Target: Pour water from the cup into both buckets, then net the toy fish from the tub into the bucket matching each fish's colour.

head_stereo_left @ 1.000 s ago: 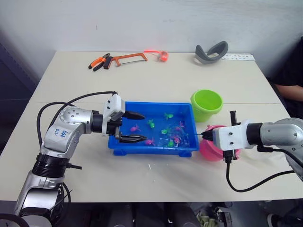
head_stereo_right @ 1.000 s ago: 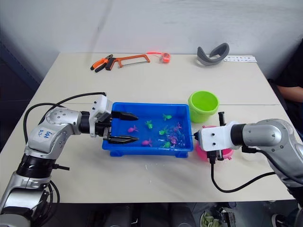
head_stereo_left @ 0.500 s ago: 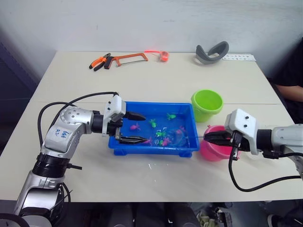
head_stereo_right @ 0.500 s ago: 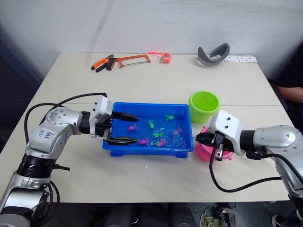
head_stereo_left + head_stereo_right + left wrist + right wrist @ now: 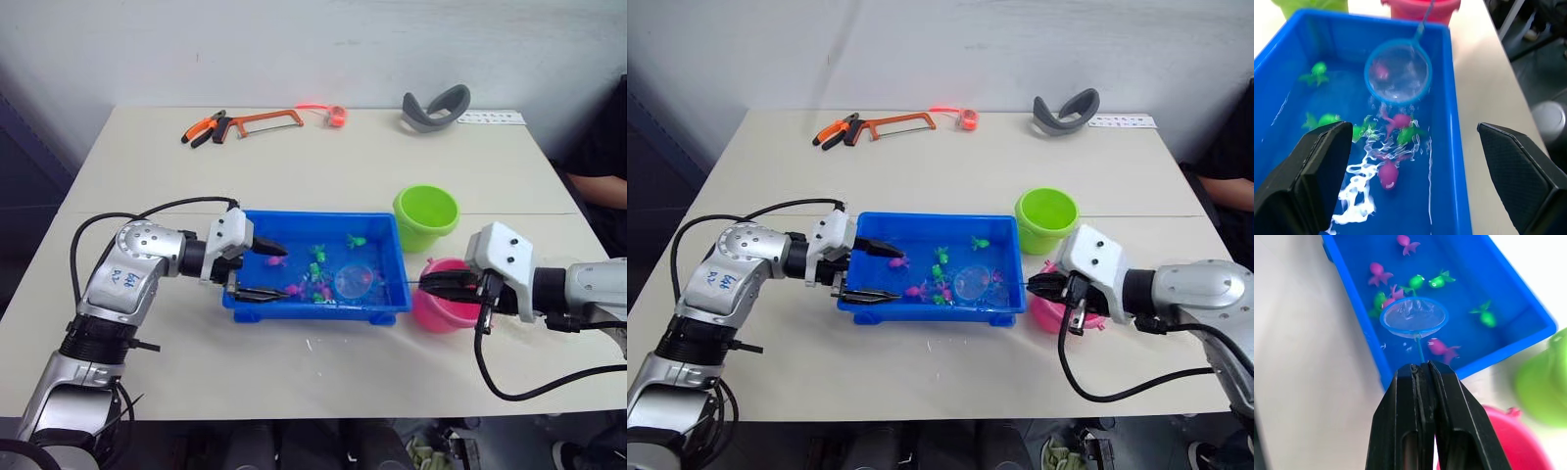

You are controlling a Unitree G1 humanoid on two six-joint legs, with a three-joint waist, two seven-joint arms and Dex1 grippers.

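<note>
The right gripper (image 5: 1038,286), clamped on the blue-rimmed mesh net (image 5: 354,282), has swept it to the shallow blue plastic tub's (image 5: 385,308) right end, possibly over a pink fish (image 5: 1381,71); the left gripper (image 5: 257,271) gapes.

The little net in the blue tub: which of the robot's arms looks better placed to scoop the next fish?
The right. Its gripper is shut on the net handle, hoop over the tub. The left gripper is open at the tub's other end.
</note>
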